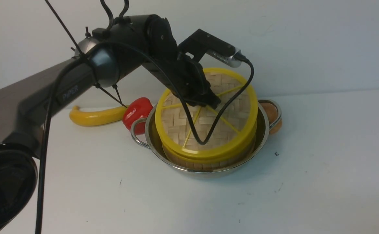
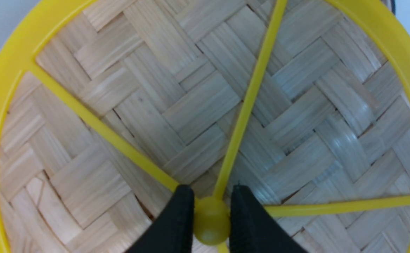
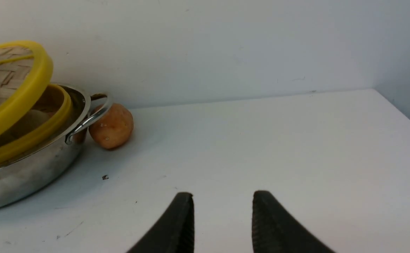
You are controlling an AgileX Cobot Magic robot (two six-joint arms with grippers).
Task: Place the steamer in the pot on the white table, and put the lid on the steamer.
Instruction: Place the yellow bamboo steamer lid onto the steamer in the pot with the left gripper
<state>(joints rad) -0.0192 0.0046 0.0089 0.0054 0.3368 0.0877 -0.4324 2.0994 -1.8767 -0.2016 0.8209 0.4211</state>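
The steamer (image 1: 192, 164) sits inside the shiny pot (image 1: 205, 173) on the white table (image 1: 306, 162). The woven lid (image 1: 176, 123) lies tilted over it: near edge down on the steamer, far edge raised. My left gripper (image 1: 208, 102) is shut on the lid's yellow centre knob (image 2: 212, 221), one black finger on each side. In the right wrist view a gap shows between the lid (image 3: 1, 80) and the steamer's yellow rim (image 3: 32, 137), with a pale bun inside. My right gripper (image 3: 222, 196) is open over bare table, to the right of the pot (image 3: 25, 172).
A yellow banana (image 1: 95, 117) and a red pepper (image 1: 137, 112) lie behind the pot's left handle. A brown potato (image 1: 272, 113) rests against the right handle. A pale wall closes the table's far edge.
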